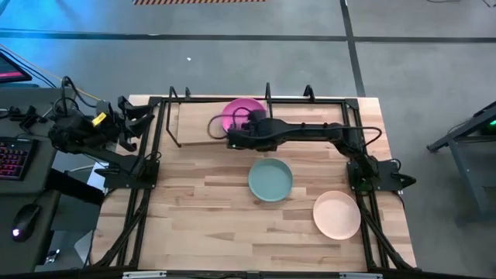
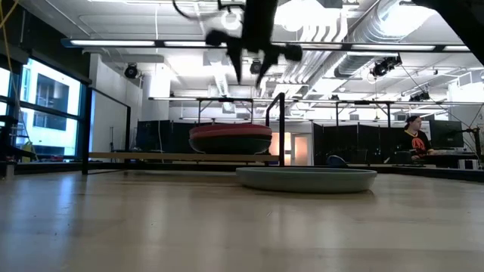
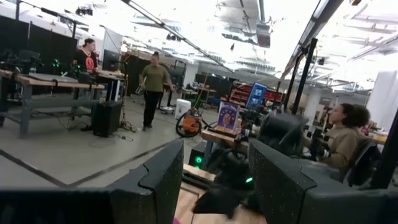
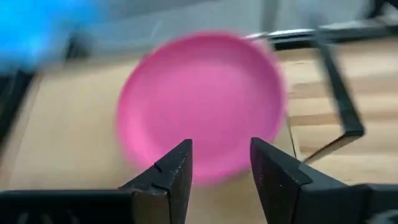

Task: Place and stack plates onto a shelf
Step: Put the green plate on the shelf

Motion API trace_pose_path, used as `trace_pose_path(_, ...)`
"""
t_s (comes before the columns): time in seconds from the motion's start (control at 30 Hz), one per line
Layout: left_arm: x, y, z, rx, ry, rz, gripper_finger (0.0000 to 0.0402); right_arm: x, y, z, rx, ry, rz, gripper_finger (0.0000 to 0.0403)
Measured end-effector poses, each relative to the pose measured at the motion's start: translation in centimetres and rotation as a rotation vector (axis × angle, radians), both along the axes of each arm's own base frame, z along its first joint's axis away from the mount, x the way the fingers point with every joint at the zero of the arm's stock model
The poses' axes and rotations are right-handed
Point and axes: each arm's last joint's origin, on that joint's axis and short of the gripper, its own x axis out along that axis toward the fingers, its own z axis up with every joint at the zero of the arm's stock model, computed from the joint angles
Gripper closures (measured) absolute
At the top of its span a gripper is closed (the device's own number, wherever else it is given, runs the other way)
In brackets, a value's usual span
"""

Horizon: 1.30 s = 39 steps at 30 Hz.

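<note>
You have 1 magenta plate [image 1: 242,113] shelved; your right hand [image 4: 219,163] hovers open above it; 2 plates remain.

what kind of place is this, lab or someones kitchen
Most likely a robotics lab or workshop: exposed ceiling ducts, workbenches with people working, and a keyboard beside the robot's table.

A magenta plate [image 1: 242,113] sits on the light-wood shelf [image 1: 198,120] with black rods. On the pale butcher-block worktop [image 1: 201,209] lie a light teal plate [image 1: 270,179] and a light pink plate [image 1: 337,215]. Both arms are dark.
</note>
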Motion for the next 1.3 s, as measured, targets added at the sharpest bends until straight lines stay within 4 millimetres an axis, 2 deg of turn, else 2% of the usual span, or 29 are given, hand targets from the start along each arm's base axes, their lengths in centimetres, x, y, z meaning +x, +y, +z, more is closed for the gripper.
trace_pose_path(0.1, 0.1, 0.0, -0.2, -0.02, 0.014, -0.015, 0.0234, 0.2, 1.7, 1.9, 0.096, 0.135, 0.379, 0.026)
trace_pose_path(0.2, 0.2, -0.1, -0.4, -0.041, 0.021, -0.054, 0.0234, -0.6, 3.8, 2.6, 0.176, 0.248, 0.594, 0.026)
trace_pose_path(0.33, 0.3, -0.3, -0.6, -0.075, 0.019, -0.129, 0.0234, -3.5, 6.3, 2.3, 0.248, 0.486, 0.666, 0.026)
trace_pose_path(0.43, 0.3, -0.4, -0.7, -0.105, 0.015, -0.172, 0.0234, -5.4, 7.6, 1.4, 0.283, 0.509, 0.71, 0.026)
trace_pose_path(0.53, 0.4, -0.5, -0.7, -0.138, 0.007, -0.185, 0.0234, -8.5, 8.5, -0.2, 0.354, 0.483, 0.723, 0.026)
trace_pose_path(0.63, 0.6, -0.6, -0.9, -0.162, 0.005, -0.183, 0.0234, -12.3, 9.0, -2.0, 0.418, 0.39, 0.722, 0.026)
trace_pose_path(0.77, 1.5, -0.6, -1.8, -0.195, 0.012, -0.119, 0.0234, -16.5, 9.0, -3.3, 0.395, 0.096, 0.793, 0.026)
trace_pose_path(0.9, 3.0, -1.0, -3.6, -0.262, -0.037, -0.065, 0.0234, -19.6, 8.3, -4.2, 0.301, -0.197, 0.85, 0.026)
trace_pose_path(1.1, 5.5, -1.7, -6.8, -0.378, -0.091, -0.084, 0.0234, -22.4, 7.1, -4.5, 0.095, -0.47, 0.854, 0.026)
trace_pose_path(1.3, 6.8, -2.1, -7.6, -0.365, -0.036, -0.066, 0.0234, -23.6, 6.6, -3.4, -0.108, -0.473, 0.916, 0.026)
